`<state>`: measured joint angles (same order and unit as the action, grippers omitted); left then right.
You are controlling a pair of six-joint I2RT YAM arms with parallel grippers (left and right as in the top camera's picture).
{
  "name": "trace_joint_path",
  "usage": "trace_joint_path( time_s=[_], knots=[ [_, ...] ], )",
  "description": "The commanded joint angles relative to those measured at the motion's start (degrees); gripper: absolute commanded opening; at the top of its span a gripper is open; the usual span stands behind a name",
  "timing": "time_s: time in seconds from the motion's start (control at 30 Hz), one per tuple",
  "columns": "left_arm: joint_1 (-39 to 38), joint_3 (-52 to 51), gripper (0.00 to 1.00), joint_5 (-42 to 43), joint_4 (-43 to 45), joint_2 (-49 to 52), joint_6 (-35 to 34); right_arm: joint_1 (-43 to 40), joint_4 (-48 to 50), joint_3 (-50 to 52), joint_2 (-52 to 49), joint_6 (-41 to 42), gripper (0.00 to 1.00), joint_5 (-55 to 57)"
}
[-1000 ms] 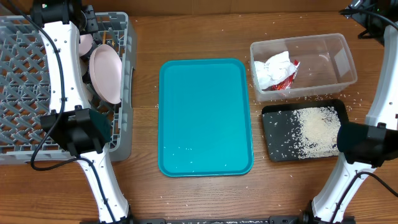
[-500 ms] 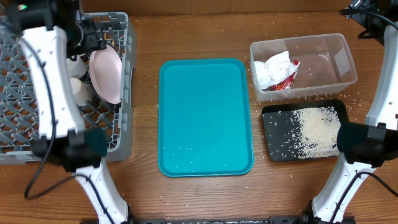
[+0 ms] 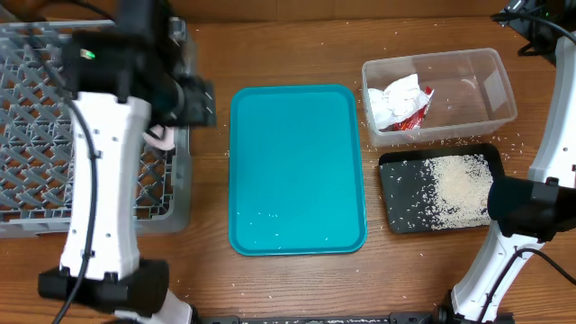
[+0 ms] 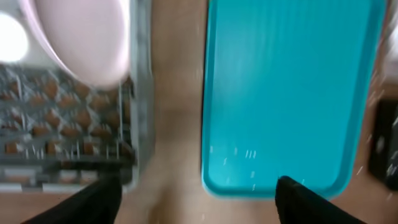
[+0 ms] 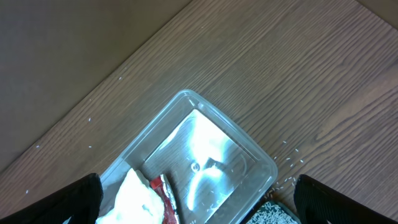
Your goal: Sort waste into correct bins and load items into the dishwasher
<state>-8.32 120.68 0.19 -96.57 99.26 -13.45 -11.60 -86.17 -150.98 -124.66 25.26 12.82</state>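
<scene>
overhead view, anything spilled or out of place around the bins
Yes: white crumbs lie scattered on the wooden table around the clear tub and black tray, and a few sit on the teal tray, outside either bin.

Table (image 3: 288,54): wood, visible grain, matt.
Teal tray (image 3: 297,162): plastic, smooth, slight sheen.
Rack (image 3: 45,117): grey plastic lattice, matt.
Tub (image 3: 490,90): clear plastic, glossy.
Black tray (image 3: 400,180): plastic, matt.
Napkin (image 3: 396,97): white paper, crumpled.
Wrapper (image 3: 416,115): red foil, shiny.
Plate (image 4: 81,37): pale, smooth.
</scene>
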Motion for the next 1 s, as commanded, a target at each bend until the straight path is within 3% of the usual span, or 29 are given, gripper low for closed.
trace_joint_path(
  time_s=[0.0,0.1,0.27,0.47,0.73,0.97],
  knots=[
    [-2.3,-8.2,0.92,-3.8,0.0,-11.5,-5.0,0.0,0.4,-1.7,0.8,0.1,1.0,0.4],
    [-2.2,-14.9,1.0,-3.4,1.0,-19.4,-8.9,0.0,0.4,-1.7,0.8,0.1,1.0,0.4],
    [-2.2,-23.4,1.0,-3.5,0.3,-31.5,-19.2,0.0,0.4,-1.7,0.8,0.1,1.0,0.4],
    [-2.2,-24.3,1.0,0.8,-0.2,-38.1,-19.4,0.0,0.4,-1.7,0.8,0.1,1.0,0.4],
    [-2.2,-28.1,1.0,-5.7,1.2,-39.8,-5.4,0.0,0.4,-1.7,0.8,0.1,1.0,0.4],
    [-1.9,-42.0,1.0,-2.3,13.9,-40.5,18.4,0.0,0.4,-1.7,0.8,0.1,1.0,0.4]
  ],
)
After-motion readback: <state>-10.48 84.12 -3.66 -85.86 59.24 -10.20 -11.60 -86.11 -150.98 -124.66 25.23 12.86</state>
